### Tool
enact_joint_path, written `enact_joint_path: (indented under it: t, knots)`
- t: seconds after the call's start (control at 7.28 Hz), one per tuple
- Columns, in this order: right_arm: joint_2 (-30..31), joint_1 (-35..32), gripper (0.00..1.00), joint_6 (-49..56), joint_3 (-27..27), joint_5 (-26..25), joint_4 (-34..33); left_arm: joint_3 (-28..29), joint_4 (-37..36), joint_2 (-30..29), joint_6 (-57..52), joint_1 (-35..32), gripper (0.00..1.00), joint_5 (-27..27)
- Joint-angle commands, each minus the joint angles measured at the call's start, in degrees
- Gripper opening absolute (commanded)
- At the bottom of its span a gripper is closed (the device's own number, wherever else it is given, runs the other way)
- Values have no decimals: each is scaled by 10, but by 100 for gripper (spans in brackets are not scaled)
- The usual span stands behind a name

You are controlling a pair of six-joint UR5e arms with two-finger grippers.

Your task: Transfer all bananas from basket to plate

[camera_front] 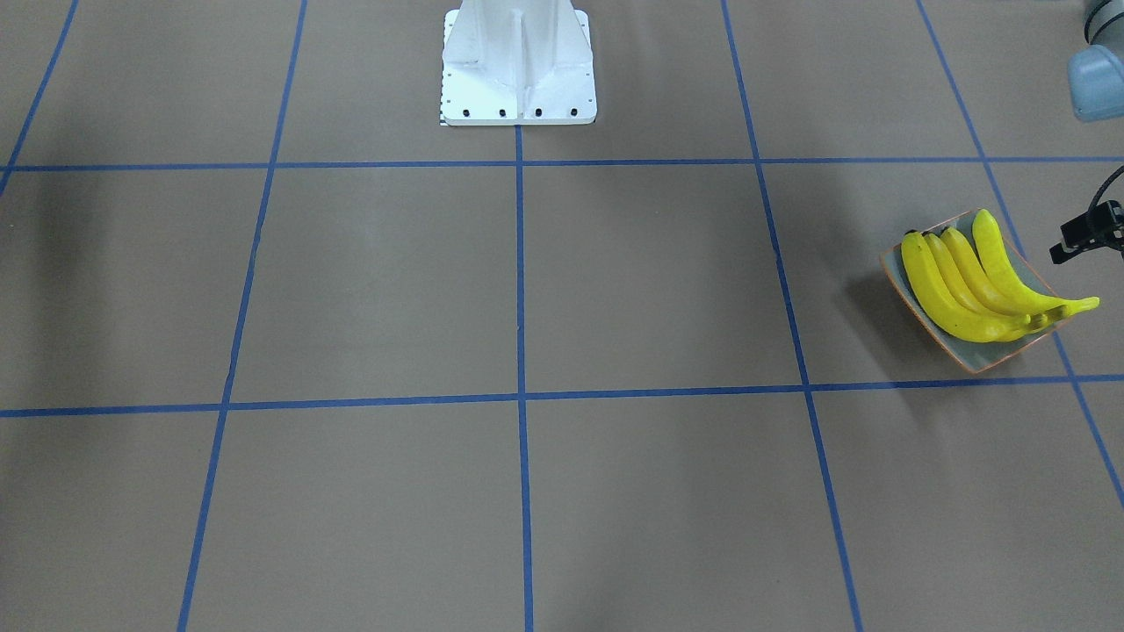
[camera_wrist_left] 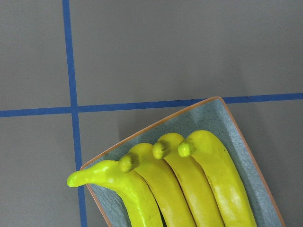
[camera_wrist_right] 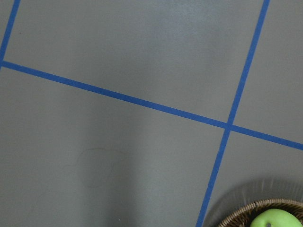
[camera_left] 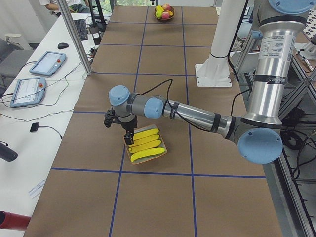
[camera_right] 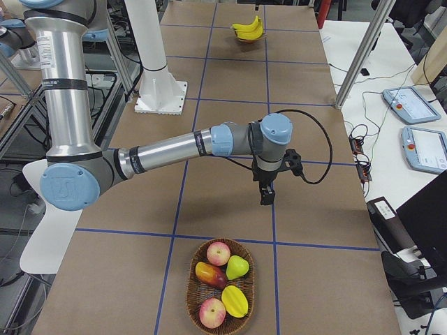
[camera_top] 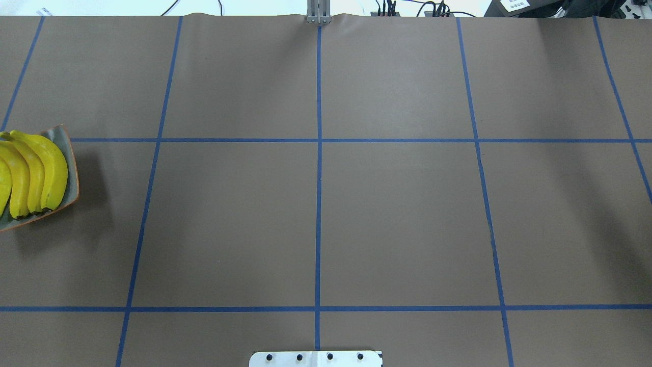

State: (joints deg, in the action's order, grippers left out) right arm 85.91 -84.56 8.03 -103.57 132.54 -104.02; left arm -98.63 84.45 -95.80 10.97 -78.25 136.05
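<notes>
Four glossy yellow bananas (camera_front: 961,281) lie side by side on the grey-green plate (camera_front: 988,358) with an orange-brown rim. They also show in the overhead view (camera_top: 35,173), the left wrist view (camera_wrist_left: 189,184) and the left side view (camera_left: 145,143). My left gripper (camera_left: 129,139) hangs just above the plate's edge by the banana tips; I cannot tell whether it is open or shut. My right gripper (camera_right: 266,195) hangs over bare table a little beyond the basket (camera_right: 192,279); I cannot tell its state either. No fingers show in either wrist view.
The wicker basket holds red apples (camera_right: 218,252), a green fruit (camera_right: 237,266) and a yellow fruit (camera_right: 235,300); no banana shows in it. Its rim shows in the right wrist view (camera_wrist_right: 255,210). The white robot pedestal (camera_front: 518,70) stands midway along the table's edge. Blue tape lines grid the brown table.
</notes>
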Motion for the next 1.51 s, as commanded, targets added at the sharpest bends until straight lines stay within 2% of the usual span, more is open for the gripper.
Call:
enact_joint_path:
  t: [0.0,1.37]
  knots:
    - [2,-3,100,4,-5,-2,-14,1,-1,0,-1,0,100,0]
    - [8,-3,100,-3,-6,8,-8,-3,0,17,-5,-1,100,-4]
